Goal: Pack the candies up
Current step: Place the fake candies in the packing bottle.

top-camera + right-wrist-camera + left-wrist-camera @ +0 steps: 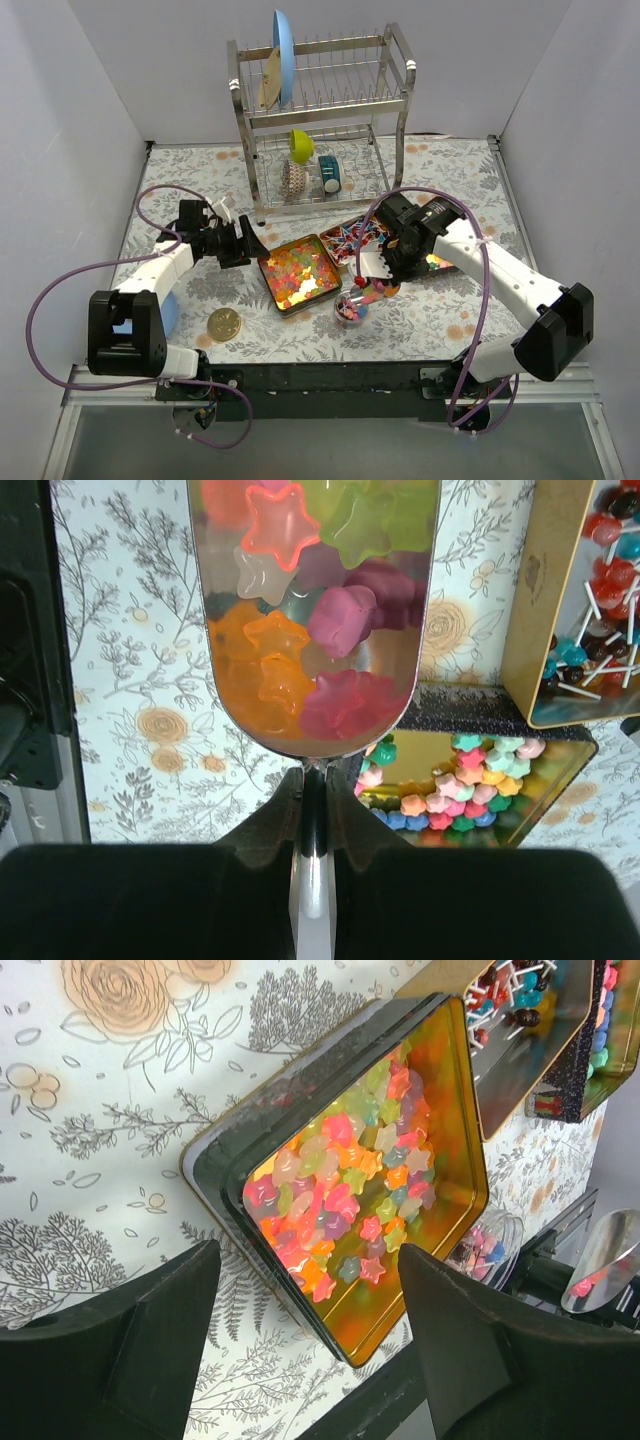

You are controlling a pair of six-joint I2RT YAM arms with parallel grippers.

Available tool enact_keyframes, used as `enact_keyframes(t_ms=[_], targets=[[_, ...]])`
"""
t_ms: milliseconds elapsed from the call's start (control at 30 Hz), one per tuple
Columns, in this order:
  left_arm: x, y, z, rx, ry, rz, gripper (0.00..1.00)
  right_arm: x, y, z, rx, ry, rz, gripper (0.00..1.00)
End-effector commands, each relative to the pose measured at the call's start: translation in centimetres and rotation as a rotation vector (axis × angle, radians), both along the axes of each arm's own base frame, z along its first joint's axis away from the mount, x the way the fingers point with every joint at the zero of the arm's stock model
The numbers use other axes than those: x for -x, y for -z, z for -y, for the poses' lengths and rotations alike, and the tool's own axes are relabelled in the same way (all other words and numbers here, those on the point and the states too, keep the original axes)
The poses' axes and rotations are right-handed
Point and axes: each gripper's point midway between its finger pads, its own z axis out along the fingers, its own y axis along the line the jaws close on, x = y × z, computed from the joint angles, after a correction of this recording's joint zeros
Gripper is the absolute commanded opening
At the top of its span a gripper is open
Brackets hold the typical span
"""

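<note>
Metal scoop (603, 1252) carrying gummies (345, 615), right fingers (255, 825) clamping its handle; left fingers (110, 1350) sitting apart. Next probably needing careful tipping over jar (352, 306).

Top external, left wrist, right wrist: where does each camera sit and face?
Top external: above and behind the robot, looking down on the table; left arm and right arm show.
Left wrist: looking down at the gummy tin; the open left pincer's fingers frame it.
Right wrist: looking along the metal scoop of gummies; right pincer shut on its handle.
Shared: top and left wrist both show that tin and the scoop.
</note>
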Motion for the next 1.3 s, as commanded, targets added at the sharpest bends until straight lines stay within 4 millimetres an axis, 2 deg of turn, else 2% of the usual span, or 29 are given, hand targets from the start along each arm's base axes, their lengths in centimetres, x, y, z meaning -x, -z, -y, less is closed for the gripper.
enact_keyframes(t_ms=[0,67,300,533,733,1033,1267], targets=[[-2.2,-1.9,-0.6,-0.022,-0.004,0.101,0.71,-1.1,-0.1,1.0,0.076,-0.029,0.042,0.01],[-2.2,-1.9,-0.7,-0.023,-0.006,0.1,0.71,-1.8,0.1,1.7,0.139,-0.024,0.07,0.01],[-1.5,-1.6,-0.8,-0.017,-0.008,0.098,0.71,-2.9,0.4,0.5,0.202,0.002,0.084,0.01],[-1.4,-1.6,-0.8,-0.011,-0.014,0.103,0.71,-2.5,0.7,-1.0,0.27,-0.033,0.128,0.01],[-1.4,-1.5,-0.8,-0.004,-0.02,0.105,0.71,-2.4,0.5,-0.8,0.34,-0.071,0.193,0.01],[-1.4,-1.5,-0.7,0.01,-0.021,0.107,0.71,-2.2,0.2,-1.8,0.383,-0.1,0.259,0.01],[-1.3,-1.6,-0.7,0.017,-0.023,0.105,0.71,-1.8,0.4,-1.3,0.415,-0.109,0.277,0.01]])
